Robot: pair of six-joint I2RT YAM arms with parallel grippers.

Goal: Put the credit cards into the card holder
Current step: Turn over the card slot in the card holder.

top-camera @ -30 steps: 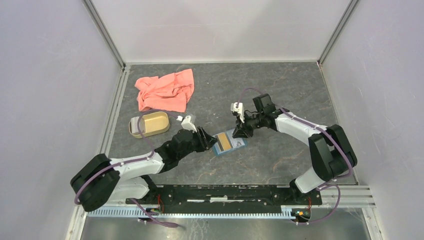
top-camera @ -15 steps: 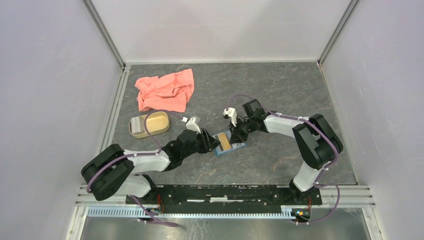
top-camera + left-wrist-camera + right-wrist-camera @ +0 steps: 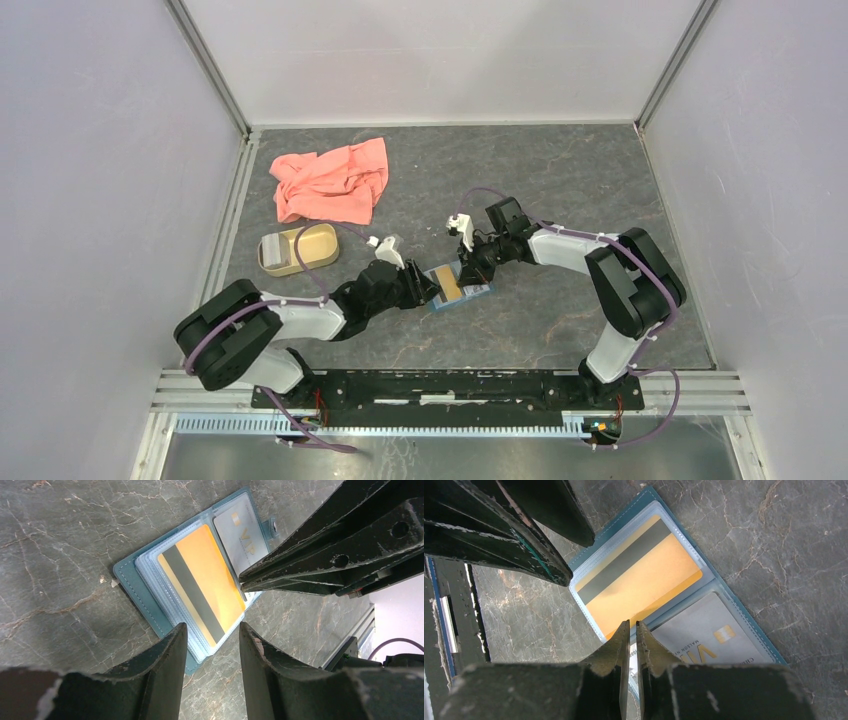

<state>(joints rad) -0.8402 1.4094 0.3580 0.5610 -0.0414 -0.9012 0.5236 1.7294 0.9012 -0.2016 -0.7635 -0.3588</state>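
The teal card holder (image 3: 480, 291) lies open on the table, between the two arms. In the left wrist view (image 3: 135, 587) a gold-yellow card (image 3: 210, 580) with a dark stripe sits in a clear sleeve, and a pale card (image 3: 242, 535) lies in the other half. Both cards also show in the right wrist view, the gold card (image 3: 649, 580) and the pale card (image 3: 709, 630). No dark card is in view. My left gripper (image 3: 212, 627) is open and empty, low over the holder's near corner. My right gripper (image 3: 633, 625) is shut, with its tips at the holder's fold beside the gold card.
A tan oval dish (image 3: 298, 250) stands behind the left arm. A salmon-pink cloth (image 3: 332, 180) lies crumpled at the back left. Pale walls close in the table on three sides. The two grippers' tips are close together over the holder.
Over the last second both grippers closed in on the holder, the left moving right and the right moving down and left. In the last half second little has moved.
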